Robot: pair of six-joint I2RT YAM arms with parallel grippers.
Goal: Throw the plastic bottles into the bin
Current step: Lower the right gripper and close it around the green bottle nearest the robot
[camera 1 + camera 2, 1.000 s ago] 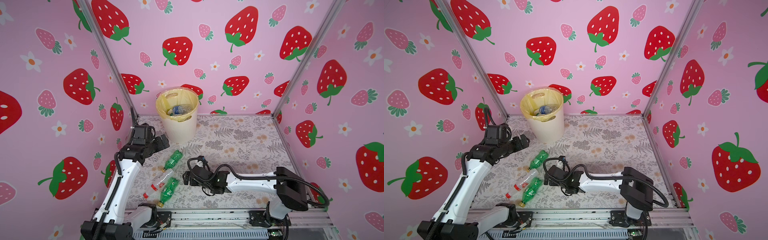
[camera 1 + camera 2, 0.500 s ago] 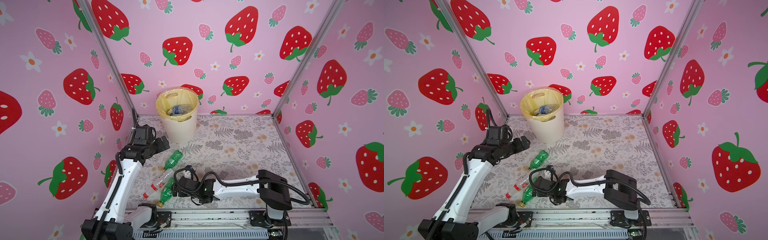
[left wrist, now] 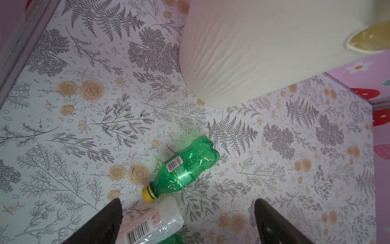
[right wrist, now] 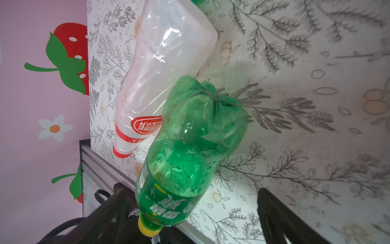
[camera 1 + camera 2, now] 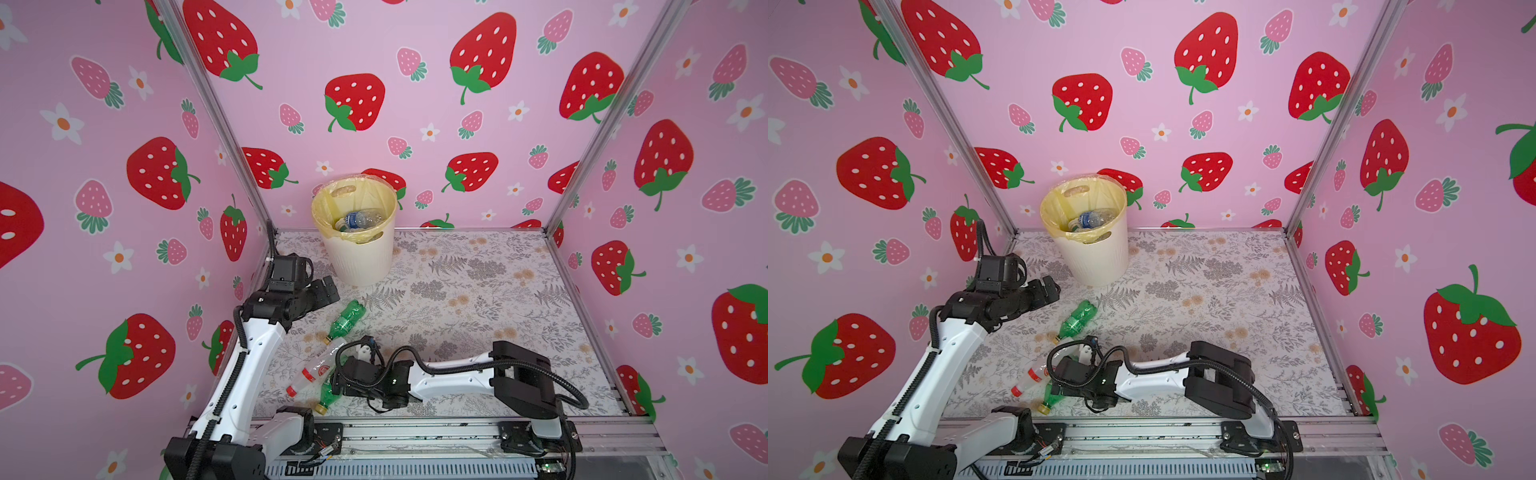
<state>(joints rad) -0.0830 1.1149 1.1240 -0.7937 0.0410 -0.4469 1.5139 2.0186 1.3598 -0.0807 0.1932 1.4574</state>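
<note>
Several plastic bottles point(image 5: 358, 219) are seen inside the bin point(image 5: 361, 259), three are left on the table point(image 5: 478, 299), one green bottle point(image 4: 190, 152) is straddled by the spread right fingers point(image 4: 274, 211), and the left fingers point(image 3: 105, 221) are held spread.

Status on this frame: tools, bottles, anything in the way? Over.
Left tool open, raised near cream-white ribbed plastic bin. Right tool open, straddling green plastic bottle with yellow cap, not gripped. Clear plastic bottle with red cap lies close alongside, may snag.

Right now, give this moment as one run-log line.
left gripper open, near bin | right gripper open astride front green bottle | clear bottle, rear green bottle lying
</note>
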